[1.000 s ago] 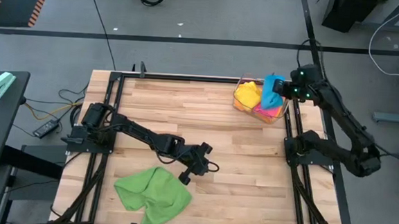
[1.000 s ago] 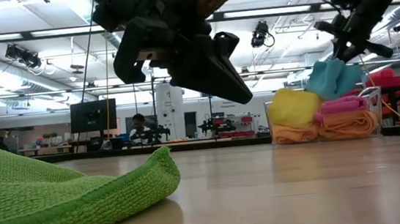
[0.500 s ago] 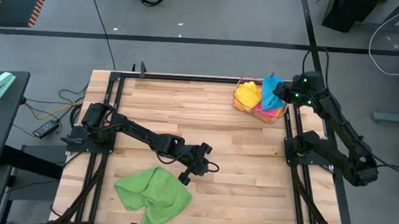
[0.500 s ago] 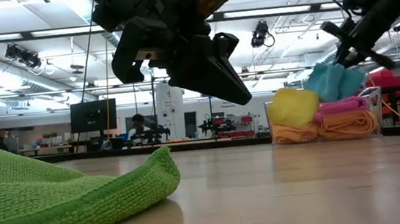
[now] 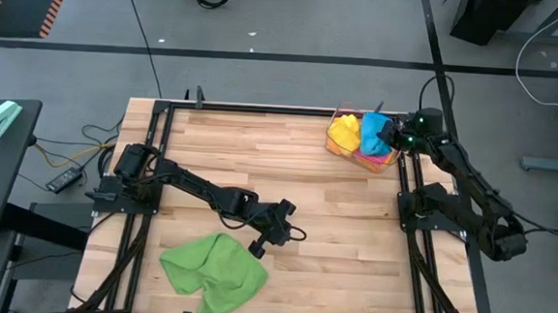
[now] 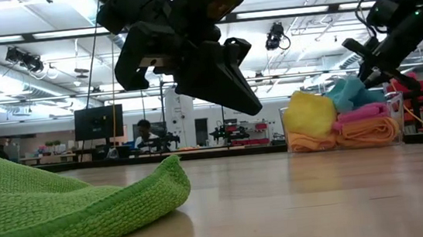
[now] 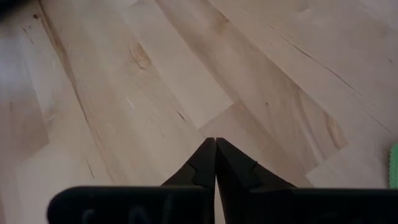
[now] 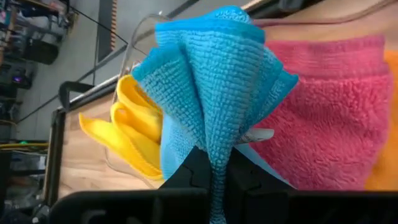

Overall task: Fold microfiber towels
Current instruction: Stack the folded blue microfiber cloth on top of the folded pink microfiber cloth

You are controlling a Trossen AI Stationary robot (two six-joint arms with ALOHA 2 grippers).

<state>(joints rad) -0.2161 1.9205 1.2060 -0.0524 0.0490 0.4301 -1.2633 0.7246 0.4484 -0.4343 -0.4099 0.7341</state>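
Pinching a blue towel (image 5: pixel 371 131) between closed fingers, the right hand (image 5: pixel 391 136) hangs at the clear bin (image 5: pixel 341 112) in the far right corner of the worktop (image 5: pixel 288 167). The cloth bunches out just in front of the hand, over the bin. In the right wrist view the blue towel (image 8: pixel 214 93) fans out from the fingertips, with a yellow towel (image 8: pixel 134 134) to one side of it and a pink towel (image 8: pixel 329 118) to the other (an orange edge shows past the pink). From the low view the bin's stack reads yellow (image 6: pixel 310 113), pink (image 6: pixel 366 111), orange towel (image 6: pixel 353 132) under them, blue (image 6: pixel 348 94) on top by the hand (image 6: pixel 365 80).

The left hand (image 5: pixel 276 236) hovers over bare wood mid-worktop, fingers (image 7: pixel 208 165) pressed together, holding nothing. A green towel (image 5: pixel 214 271) lies crumpled on the worktop just beside it, toward the near edge, not touching.
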